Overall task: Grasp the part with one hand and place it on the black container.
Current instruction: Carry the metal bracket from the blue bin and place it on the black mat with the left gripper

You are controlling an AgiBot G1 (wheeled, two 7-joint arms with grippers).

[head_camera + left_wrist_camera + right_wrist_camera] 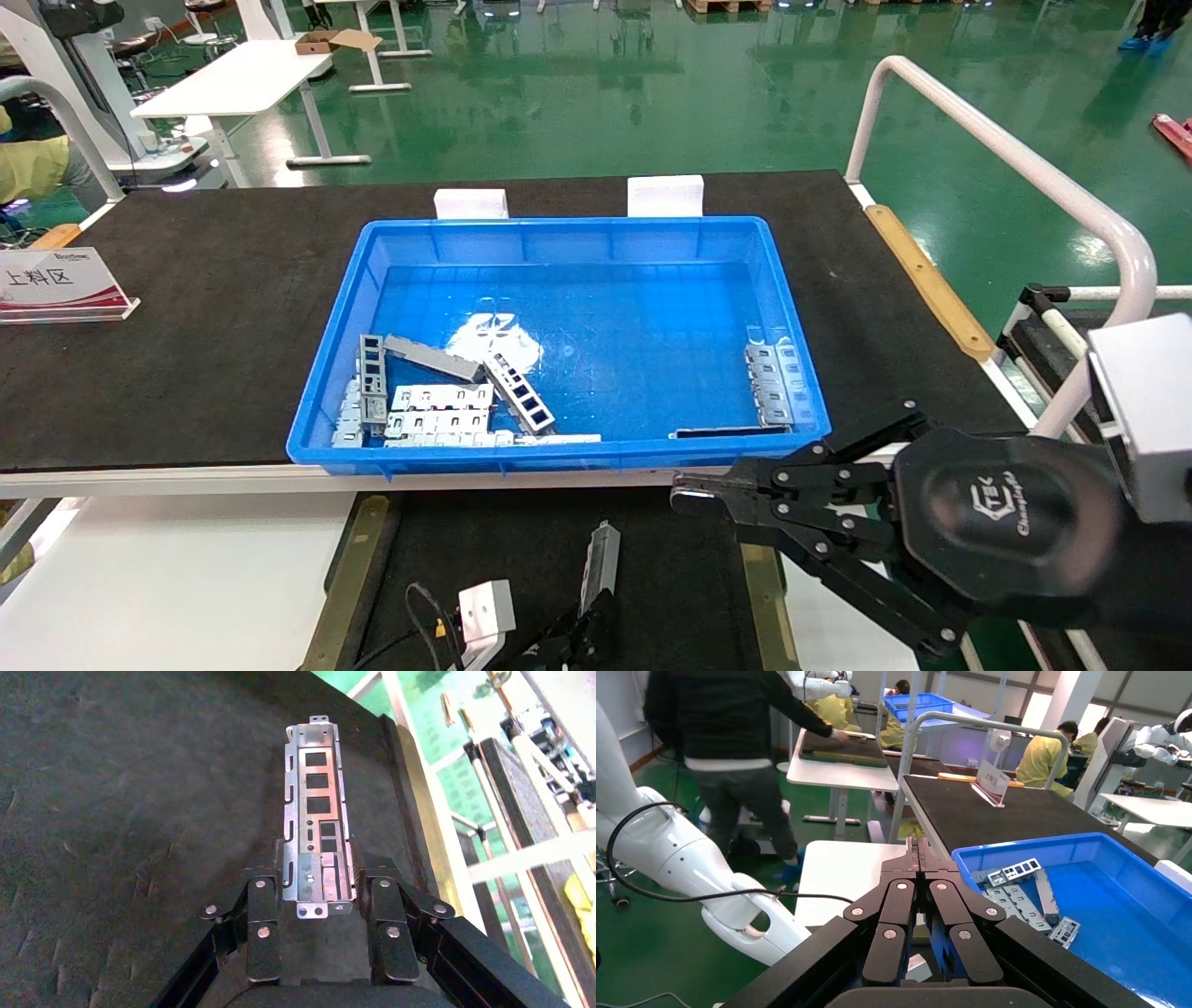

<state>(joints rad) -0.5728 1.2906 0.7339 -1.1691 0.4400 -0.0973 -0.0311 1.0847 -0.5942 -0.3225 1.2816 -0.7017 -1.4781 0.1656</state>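
Observation:
The part [601,557], a slim silver-grey channel strip with rectangular cut-outs, is in my left gripper [585,626] at the bottom centre of the head view. The left wrist view shows the part [314,804] pinched by its near end between the black fingers [261,903] of the left gripper [316,867], low over the matte floor of the black container [126,811]. Whether it touches the floor I cannot tell. The container [503,550] has brass rails [346,582]. My right gripper [686,497] is shut and empty, by the blue bin's front right corner; it also shows in the right wrist view [918,855].
A blue plastic bin [559,228] on the black tabletop holds several more metal parts at its front left [438,405] and right [773,382]. A white sign [56,284] stands at the left. A white tube railing [1006,149] runs along the right.

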